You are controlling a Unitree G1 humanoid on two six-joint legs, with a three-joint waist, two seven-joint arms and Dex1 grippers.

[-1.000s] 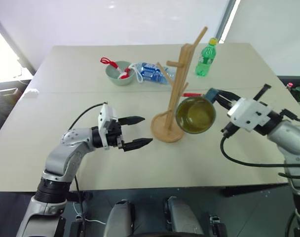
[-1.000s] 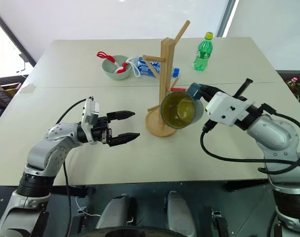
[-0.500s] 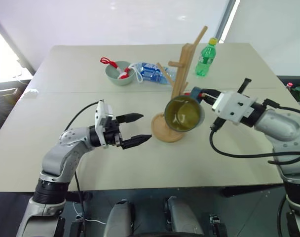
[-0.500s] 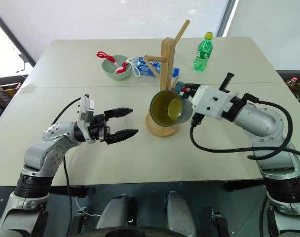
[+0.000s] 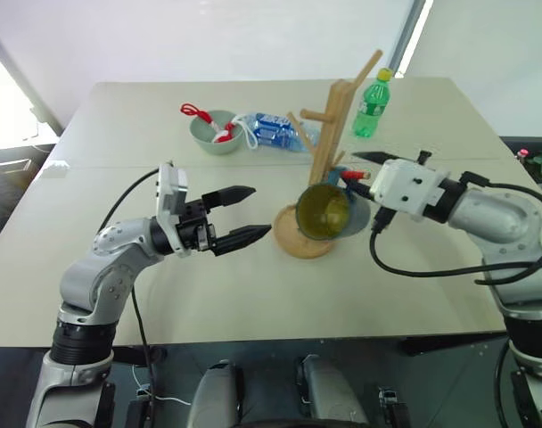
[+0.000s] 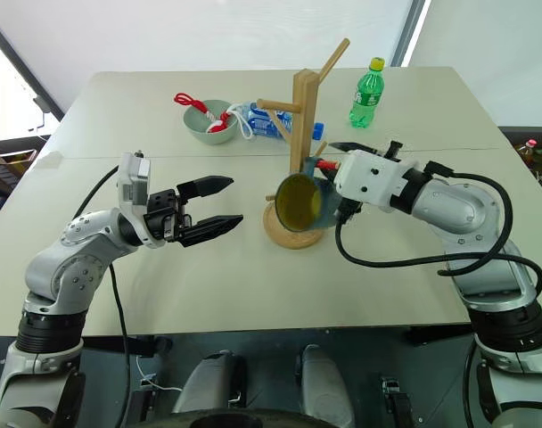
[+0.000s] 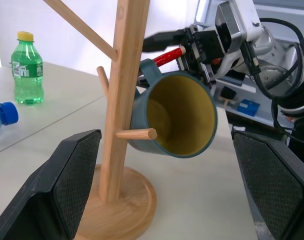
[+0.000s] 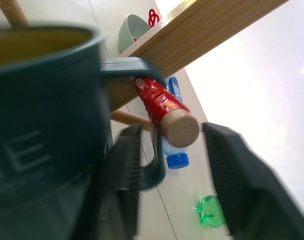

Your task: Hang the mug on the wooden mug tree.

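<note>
The blue-grey mug (image 5: 324, 212), yellow inside, hangs by its loop handle on the red-tipped peg (image 8: 164, 110) of the wooden mug tree (image 5: 329, 134). It is tilted, with its mouth facing me. My right gripper (image 5: 358, 169) stands open just right of the post, its fingers (image 8: 227, 175) on either side of the handle and the peg's end. On the tree's left side my left gripper (image 5: 258, 211) is held level, pointing at the mug (image 7: 174, 120). It is open, empty and a short way off.
At the back of the table are a pale green bowl (image 5: 216, 132) with a red-handled utensil, a lying water bottle (image 5: 271, 129) and an upright green bottle (image 5: 373, 105). The tree's round base (image 5: 293, 239) rests on the pale tabletop.
My right gripper carried the mug left to the tree, the handle went onto the red-tipped peg, and the jaws opened. My left gripper rose a little.
</note>
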